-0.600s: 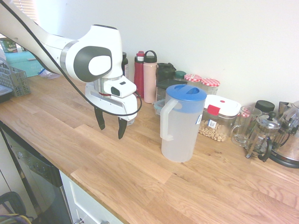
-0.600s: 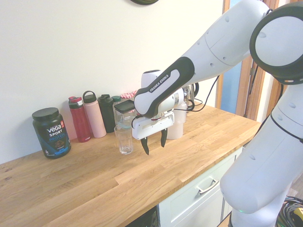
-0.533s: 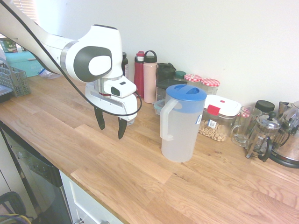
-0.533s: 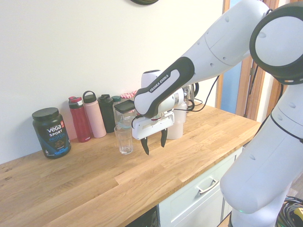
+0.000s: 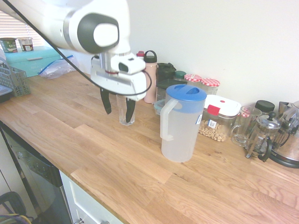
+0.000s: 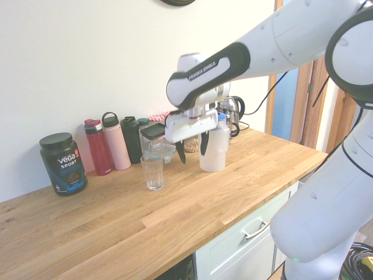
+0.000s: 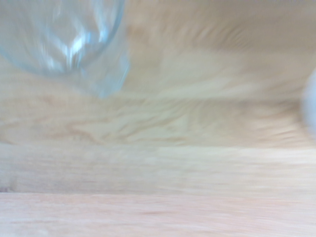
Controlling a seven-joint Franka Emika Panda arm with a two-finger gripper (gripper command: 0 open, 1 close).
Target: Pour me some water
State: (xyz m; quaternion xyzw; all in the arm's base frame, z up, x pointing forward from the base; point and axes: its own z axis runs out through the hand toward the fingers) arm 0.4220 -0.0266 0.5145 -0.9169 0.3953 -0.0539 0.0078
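The gripper [image 5: 117, 105] hung above the counter [image 5: 140, 172] with its two dark fingers [image 5: 107, 101] spread wide and pointing straight down, holding nothing. The jug [image 5: 180, 123], clear plastic with a blue lid and a white handle, stood upright on the wood, and I took it as my marker. The glass [image 5: 125, 113] stood upright near the jug on its handle side, apart from it; in the first outside view it showed between the fingers, while the second outside view had the gripper [image 6: 191, 153] raised between glass [image 6: 152, 171] and jug [image 6: 213, 153], touching neither. The wrist view was blurred, showing only the glass [image 7: 64, 39], bare wood and something pale at the right edge. Behind the glass, along the wall, stood a red bottle [image 6: 98, 147] and a pink bottle [image 6: 115, 142], and further from the jug a dark tub [image 6: 62, 163]. On the jug's far side a white box [image 5: 219, 117] with a red clip sat against the wall, with a glass mug [image 5: 245, 126] and a coffee press [image 5: 262, 136] beyond it.
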